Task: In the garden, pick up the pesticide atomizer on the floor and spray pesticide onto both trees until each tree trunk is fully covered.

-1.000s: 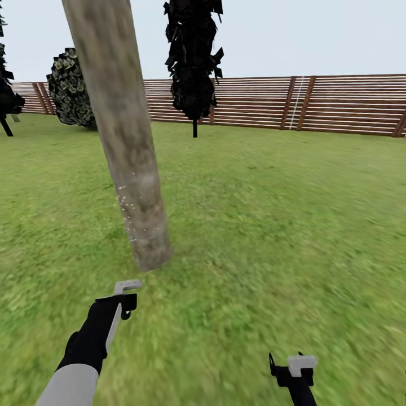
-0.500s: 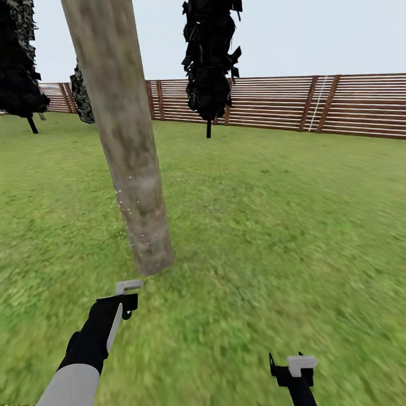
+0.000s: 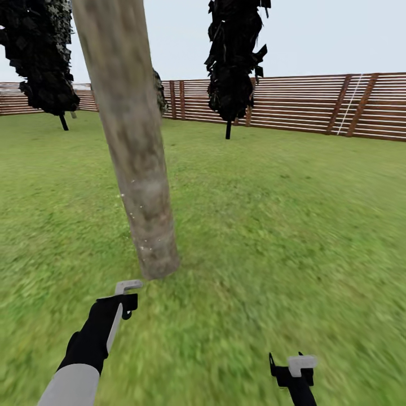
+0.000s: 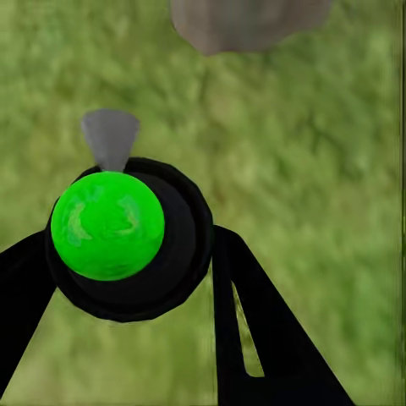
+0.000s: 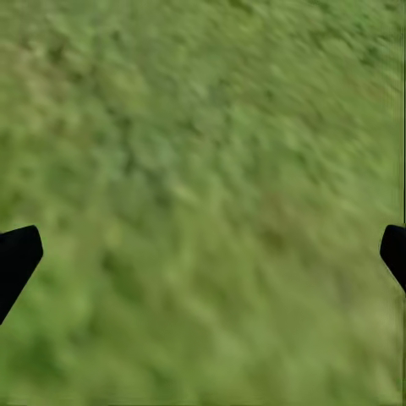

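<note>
The sprayer (image 4: pixel 118 237) sits in the left gripper (image 4: pixel 127 254), whose black fingers (image 4: pixel 254 330) are closed against either side of its round dark body. Its bright green cap faces the wrist camera and a grey nozzle pokes out ahead, toward the foot of the tree trunk (image 4: pixel 245 21). From the head view the left gripper (image 3: pixel 125 296) hangs low over the grass (image 3: pixel 270 225), just short of where the trunk (image 3: pixel 132 146) meets the ground, with a pale grey piece showing at its tip. To my eye it is held there so the nozzle points at the lowest stretch of bark, close enough for the mist to land on it.

A scatter of tiny whitish specks (image 3: pixel 135 217) clings to the lower part of the trunk, thin and patchy. Higher up the bark looks bare, grey-brown with dull green mottling, so I'd judge the coating far from complete.

The right gripper (image 3: pixel 293 369) is low and off to the side, well apart from the trunk. Its wrist camera shows just the dark tips of its fingers (image 5: pixel 17 258) at the edges of the frame, spread wide with nothing but blurred grass between them; it seems simply kept out of the way.

Beyond stand a dark leafy tree (image 3: pixel 234 62) and another dark mass (image 3: pixel 42 56) before the slatted wooden fence (image 3: pixel 316 104).

I can see no brand, label or writing anywhere.
</note>
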Motion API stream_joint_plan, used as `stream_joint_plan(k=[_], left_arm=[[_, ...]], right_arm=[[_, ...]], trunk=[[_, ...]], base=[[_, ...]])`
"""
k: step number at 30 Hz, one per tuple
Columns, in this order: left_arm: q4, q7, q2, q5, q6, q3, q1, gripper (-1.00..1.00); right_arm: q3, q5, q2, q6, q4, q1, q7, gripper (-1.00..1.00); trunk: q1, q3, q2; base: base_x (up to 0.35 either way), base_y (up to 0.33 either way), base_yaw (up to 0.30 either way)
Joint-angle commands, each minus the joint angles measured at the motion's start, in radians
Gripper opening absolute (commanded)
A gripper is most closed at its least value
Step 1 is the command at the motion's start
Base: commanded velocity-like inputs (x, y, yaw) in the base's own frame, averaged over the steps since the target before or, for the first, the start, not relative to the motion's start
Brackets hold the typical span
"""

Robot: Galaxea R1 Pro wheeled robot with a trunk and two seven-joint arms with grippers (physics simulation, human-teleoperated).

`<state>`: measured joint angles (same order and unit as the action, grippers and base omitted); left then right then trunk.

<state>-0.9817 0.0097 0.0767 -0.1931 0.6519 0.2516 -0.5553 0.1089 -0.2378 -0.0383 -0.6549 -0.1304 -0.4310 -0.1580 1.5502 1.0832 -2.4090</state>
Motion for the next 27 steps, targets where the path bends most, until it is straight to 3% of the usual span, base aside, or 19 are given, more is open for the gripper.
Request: stream_joint_plan(k=[1,16,27], left_arm=[[0.0,0.0,0.001,0.0,0.0,0.0,0.0,-1.0],[0.0,0.0,0.002,0.0,0.0,0.0,0.0,-1.0],[0.0,0.0,0.002,0.0,0.0,0.0,0.0,-1.0]], right_arm=[[0.0,0.0,0.0,0.0,0.0,0.0,0.0,1.0],[0.0,0.0,0.0,0.001,0.0,0.0,0.0,1.0],[0.0,0.0,0.0,0.0,0.0,0.0,0.0,1.0]], trunk=[[0.0,0.0,0.0],[0.0,0.0,0.0],[0.0,0.0,0.0]], base=[[0.161,-0.239,0.015],[0.033,-0.267,0.011],[0.0,-0.271,0.232]])
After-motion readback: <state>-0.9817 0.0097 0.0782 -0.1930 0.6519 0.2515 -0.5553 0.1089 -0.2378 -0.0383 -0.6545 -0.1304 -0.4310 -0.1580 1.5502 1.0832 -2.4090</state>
